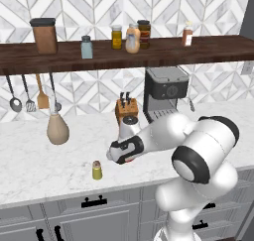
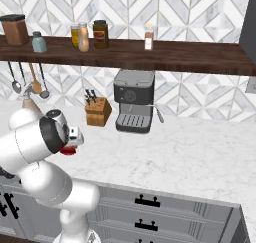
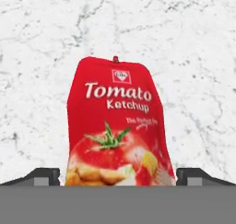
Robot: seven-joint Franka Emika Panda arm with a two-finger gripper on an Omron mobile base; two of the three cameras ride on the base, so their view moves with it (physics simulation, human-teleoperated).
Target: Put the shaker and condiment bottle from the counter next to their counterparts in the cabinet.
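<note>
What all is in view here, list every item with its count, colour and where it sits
ketchup bottle: one, red, lying on the counter between the fingertips
shaker: one, yellow-green with brownish cap, counter near the front edge
counter: one, white marble with grey veins
shelf: one, dark brown wood, along the wall
canister: one, brown, shelf left end
blue-grey shaker: one, on the shelf
jars and bottles: four, yellow, cream-orange, dark, red-brown, on the shelf
utensils: several, hanging under the shelf
knife block: one, wooden, on the counter
coffee machine: one, dark grey, on the counter
tan vase: one, on the counter
drawers: grey, black handles
gripper: one, open, dark fingertips
</note>
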